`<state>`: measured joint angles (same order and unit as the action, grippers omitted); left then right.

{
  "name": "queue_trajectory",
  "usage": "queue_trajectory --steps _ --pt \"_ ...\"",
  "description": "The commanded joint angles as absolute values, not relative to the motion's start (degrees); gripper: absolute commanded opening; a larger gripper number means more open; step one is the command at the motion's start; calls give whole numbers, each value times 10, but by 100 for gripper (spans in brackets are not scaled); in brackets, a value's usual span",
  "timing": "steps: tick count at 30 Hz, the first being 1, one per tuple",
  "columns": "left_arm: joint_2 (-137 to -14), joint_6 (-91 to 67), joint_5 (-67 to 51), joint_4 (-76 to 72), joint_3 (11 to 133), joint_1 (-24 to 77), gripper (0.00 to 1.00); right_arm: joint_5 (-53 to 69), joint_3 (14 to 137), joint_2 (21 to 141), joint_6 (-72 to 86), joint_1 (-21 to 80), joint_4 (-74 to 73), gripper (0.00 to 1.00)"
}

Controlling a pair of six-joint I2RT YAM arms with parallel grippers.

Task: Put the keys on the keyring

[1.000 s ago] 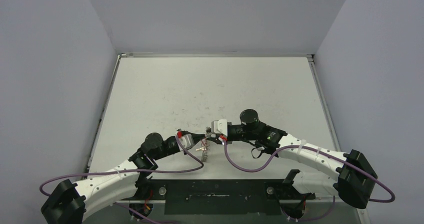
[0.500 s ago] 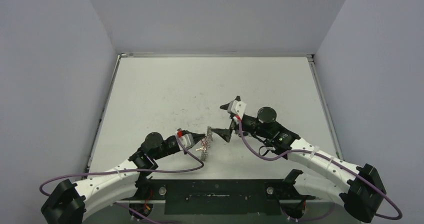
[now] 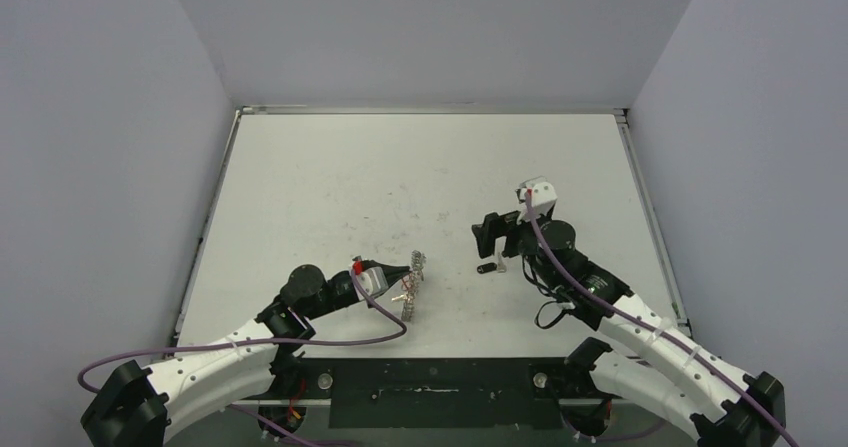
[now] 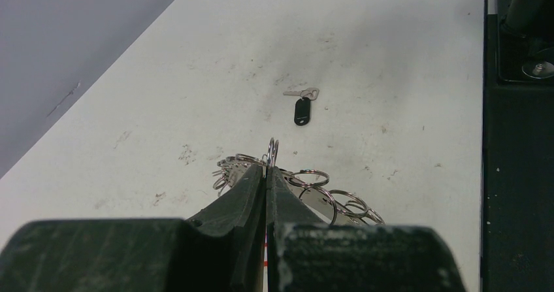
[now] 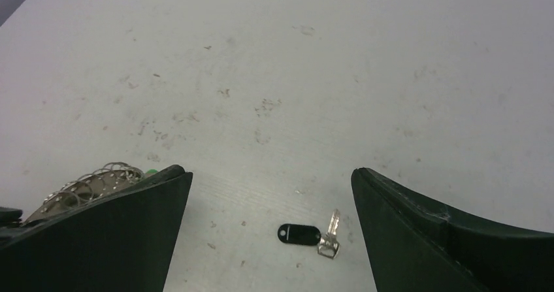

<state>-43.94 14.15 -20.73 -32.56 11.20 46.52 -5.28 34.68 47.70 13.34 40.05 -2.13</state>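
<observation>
Keyring (image 3: 412, 289) is clamped in left gripper (image 4: 265, 173) | right gripper (image 5: 269, 174) is held spread apart above key (image 5: 307, 233) | key is laid flat on table (image 3: 400, 167)

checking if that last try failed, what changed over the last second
The right gripper drew back from the keyring toward its own side of the table, opening wide. It now hangs over a key lying there; whether it dropped that key cannot be told. The left gripper stayed put, shut on the keyring.
</observation>
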Motion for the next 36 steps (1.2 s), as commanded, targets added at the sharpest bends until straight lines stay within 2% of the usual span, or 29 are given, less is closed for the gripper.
queue_trajectory --steps 1,5,8,11,19,22,27,36 --pt "-430 139 -199 -352 131 470 0 -187 335 447 271 394 -171 100" --pt "-432 139 -200 -352 131 470 0 -181 321 454 326 392 -231 91" --pt "-433 137 -202 -352 132 470 0 -165 313 477 346 386 -240 88" --pt "-434 136 -203 -352 133 471 0 -129 312 518 347 364 -233 80" --pt "-429 134 -204 -347 133 470 0 125 300 644 312 227 -120 64" --pt "-431 135 -205 -347 133 471 0 198 310 701 296 187 -84 54" --pt "-434 138 -205 -346 134 473 0 273 337 788 271 148 -61 30" --pt "-438 141 -204 -349 134 474 0 298 351 828 255 131 -42 33"
